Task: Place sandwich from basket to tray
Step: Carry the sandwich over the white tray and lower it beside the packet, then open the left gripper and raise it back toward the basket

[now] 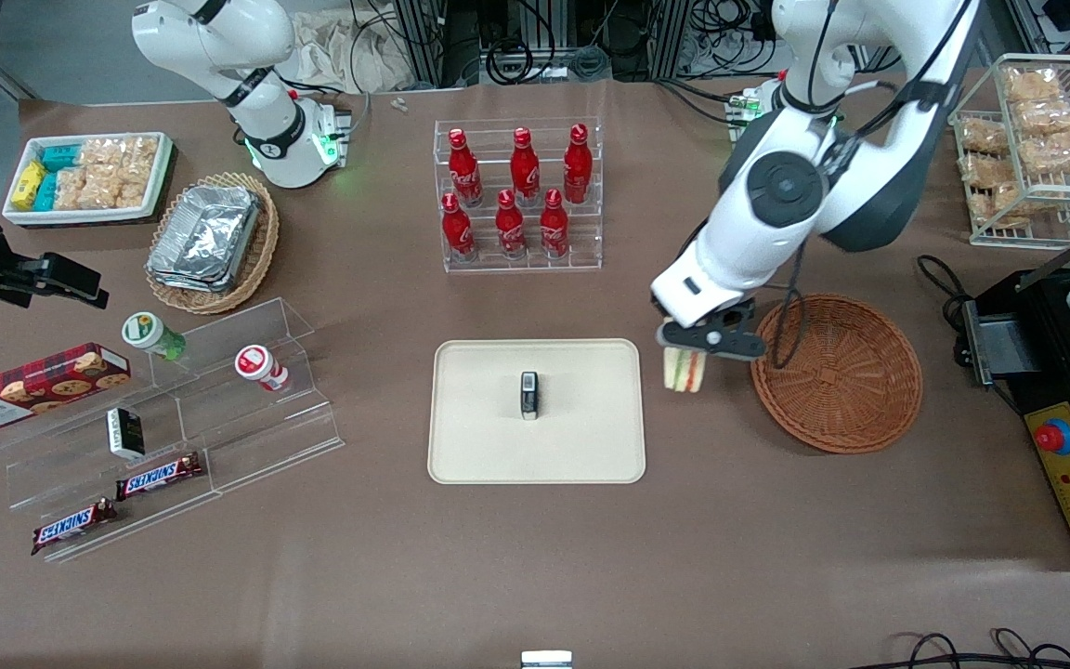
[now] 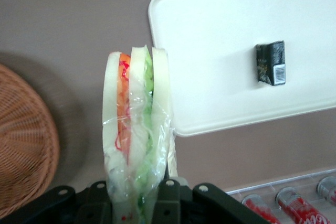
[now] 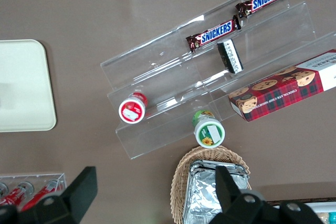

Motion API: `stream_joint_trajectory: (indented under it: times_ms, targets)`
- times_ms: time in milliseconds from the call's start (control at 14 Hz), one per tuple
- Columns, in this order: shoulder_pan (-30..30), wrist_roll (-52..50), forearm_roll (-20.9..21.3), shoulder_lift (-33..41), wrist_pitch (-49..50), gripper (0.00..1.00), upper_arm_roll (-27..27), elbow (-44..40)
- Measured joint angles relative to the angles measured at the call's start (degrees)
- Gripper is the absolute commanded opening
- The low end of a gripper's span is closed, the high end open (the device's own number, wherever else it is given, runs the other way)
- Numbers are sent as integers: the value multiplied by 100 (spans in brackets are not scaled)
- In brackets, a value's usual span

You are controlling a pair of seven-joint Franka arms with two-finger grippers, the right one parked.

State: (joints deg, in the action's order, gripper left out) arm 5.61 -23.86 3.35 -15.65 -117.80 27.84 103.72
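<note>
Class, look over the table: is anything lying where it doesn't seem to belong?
Yes: a small dark packet lies alone mid-tray, where the sandwich, held by the pincer between basket and tray, must go.

Brown bench (image 1: 535,576) carries, resting directly on it: cream tray (image 1: 581,446), reddish wicker basket (image 1: 855,390), clear rack of red bottles (image 1: 518,200), stepped acrylic display (image 1: 247,427), tan basket with foil trays (image 1: 256,255), white snack bin (image 1: 89,216); gripper (image 1: 698,348) above bench between tray and basket.
</note>
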Motion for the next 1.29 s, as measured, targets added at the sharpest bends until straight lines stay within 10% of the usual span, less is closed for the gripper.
stream_joint_trajectory:
  times_ms: [571, 857, 929, 1000, 1286]
  targets:
    - [80, -1699, 2137, -2150, -982, 0, 759, -593]
    - [115, -1937, 2450, -2564, -1089, 0, 775, -672]
    - [114, -1940, 2451, -2574, -1089, 33, 776, -679]
    - [114, -1947, 2451, -2576, -1089, 92, 776, -680]
    - [115, -1995, 2451, -2610, -1089, 100, 776, -683]
